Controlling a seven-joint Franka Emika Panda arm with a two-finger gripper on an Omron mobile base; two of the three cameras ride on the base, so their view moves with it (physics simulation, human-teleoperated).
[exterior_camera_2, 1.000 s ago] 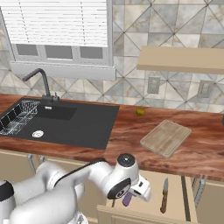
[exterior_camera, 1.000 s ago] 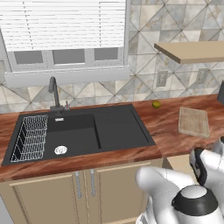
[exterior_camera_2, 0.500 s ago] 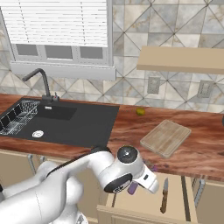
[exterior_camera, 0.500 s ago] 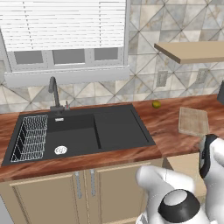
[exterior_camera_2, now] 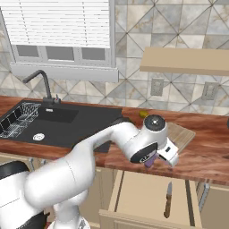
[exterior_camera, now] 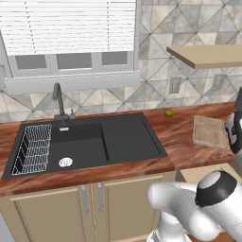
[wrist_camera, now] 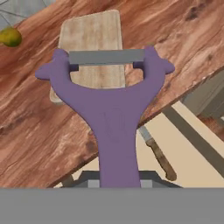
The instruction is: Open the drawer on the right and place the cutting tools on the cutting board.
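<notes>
My gripper (exterior_camera_2: 157,157) is shut on the handle of a purple Y-shaped peeler (wrist_camera: 111,109), whose grey blade faces away from the hand. It hangs above the counter's front edge, just short of the light wooden cutting board (wrist_camera: 92,39), which also appears as the cutting board (exterior_camera: 208,131) at the counter's right. Below, the drawer (exterior_camera_2: 147,192) stands open, its beige inside showing. A knife (exterior_camera_2: 168,200) with a brown handle lies in it, also seen as the knife (wrist_camera: 157,153). The arm hides part of the cutting board (exterior_camera_2: 182,134).
A small yellow-green fruit (exterior_camera: 168,112) lies on the reddish wooden counter (exterior_camera: 184,142) behind the board. The black sink (exterior_camera: 85,144) with faucet and wire rack is on the left. A tan wall shelf (exterior_camera_2: 183,60) hangs above the board.
The gripper has risen out of the drawer with the peeler and moved back toward the cutting board. The knife has stayed in the drawer.
</notes>
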